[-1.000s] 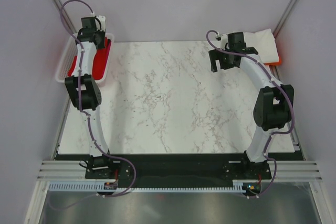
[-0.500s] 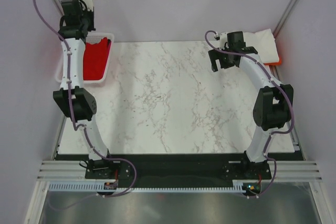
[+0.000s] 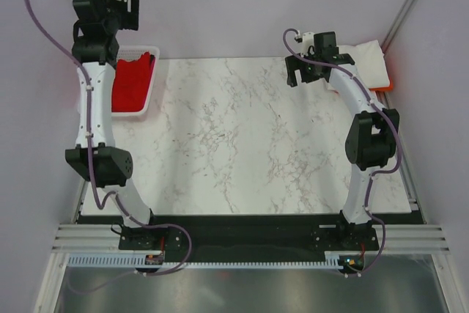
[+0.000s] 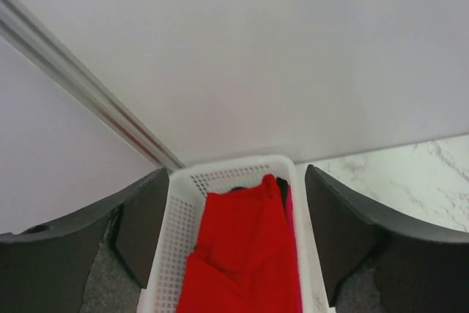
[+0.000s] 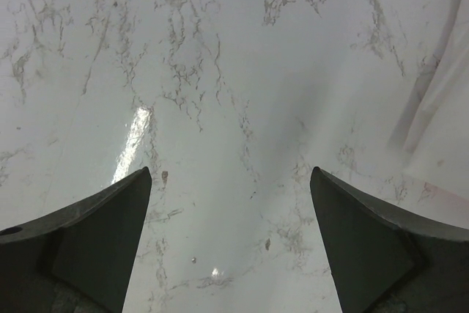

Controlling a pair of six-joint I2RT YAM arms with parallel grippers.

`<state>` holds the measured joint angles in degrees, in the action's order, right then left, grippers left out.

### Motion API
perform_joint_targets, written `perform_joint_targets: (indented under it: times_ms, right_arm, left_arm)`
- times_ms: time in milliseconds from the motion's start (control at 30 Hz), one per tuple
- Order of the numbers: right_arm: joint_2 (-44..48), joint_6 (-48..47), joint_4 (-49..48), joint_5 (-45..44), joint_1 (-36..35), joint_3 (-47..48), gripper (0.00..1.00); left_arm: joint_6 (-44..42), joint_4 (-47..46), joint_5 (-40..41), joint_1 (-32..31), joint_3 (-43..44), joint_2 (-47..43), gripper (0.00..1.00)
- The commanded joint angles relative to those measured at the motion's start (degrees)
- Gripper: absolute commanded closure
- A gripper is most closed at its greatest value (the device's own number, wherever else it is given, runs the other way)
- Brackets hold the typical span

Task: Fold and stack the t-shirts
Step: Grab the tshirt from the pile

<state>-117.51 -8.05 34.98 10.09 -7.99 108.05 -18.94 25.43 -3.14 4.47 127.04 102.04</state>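
Note:
A bright red t-shirt lies crumpled in the white lattice basket at the table's back left. In the left wrist view the red t-shirt fills the basket, with a strip of magenta-pink cloth and a bit of black cloth along its right side. My left gripper hangs high above the basket, open and empty. A folded white t-shirt lies on an orange one at the back right. My right gripper hovers open over bare marble just left of the white t-shirt.
The marble tabletop runs between the basket and the folded pile. Pale walls enclose the table, with metal posts in the back corners. The black base strip with both arm mounts lines the near edge.
My left arm has lifted up and back out of the basket and its jaws have opened. The red t-shirt lies in the basket. The right gripper has shifted slightly toward the back.

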Motion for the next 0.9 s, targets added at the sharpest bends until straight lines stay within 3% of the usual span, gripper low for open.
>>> perform_joint_targets:
  times_ms: [0,67,167,200,267,567,667,700,767,867]
  right_arm:
    - [0.71,-1.79,1.23,3.89,-0.10,2.87,0.02]
    - [1.32,-2.75,1.23,3.80,-0.10,2.78,0.02]
    - [1.59,-2.93,1.23,2.92,-0.18,2.61,0.02]
    - [1.59,-2.76,1.23,2.49,-0.10,2.52,0.02]
    - [1.59,-2.23,1.14,2.31,-0.10,1.99,0.02]
    - [2.03,-2.14,0.97,1.87,-0.18,0.32,0.02]
    - [1.59,-2.05,0.88,1.87,-0.10,0.23,0.02]
    - [1.50,-2.05,0.88,1.78,-0.18,0.32,0.02]
    - [1.06,-2.05,0.96,1.78,-0.19,0.32,0.02]
    - [0.80,-1.97,0.79,1.87,-0.19,0.41,0.02]
  left_arm:
    - [-2.77,4.71,2.96,0.01,-2.33,9.39,0.16]
    - [-3.12,6.99,5.59,0.01,2.40,15.78,0.15]
    - [-4.17,10.86,5.69,0.10,9.53,23.43,0.25]
    - [-4.96,11.48,5.60,0.10,10.76,24.77,0.33]
    - [-5.58,11.48,5.51,0.10,12.52,27.33,0.37]
    - [-6.90,9.90,9.20,0.28,15.43,35.33,0.35]
    - [-7.25,9.29,10.25,0.28,15.60,36.65,0.61]
    - [-7.34,9.03,10.52,0.28,15.60,36.91,0.65]
    - [-7.34,9.02,11.04,0.28,15.52,37.44,0.65]
    - [-7.69,9.02,11.22,0.28,14.99,37.36,0.55]
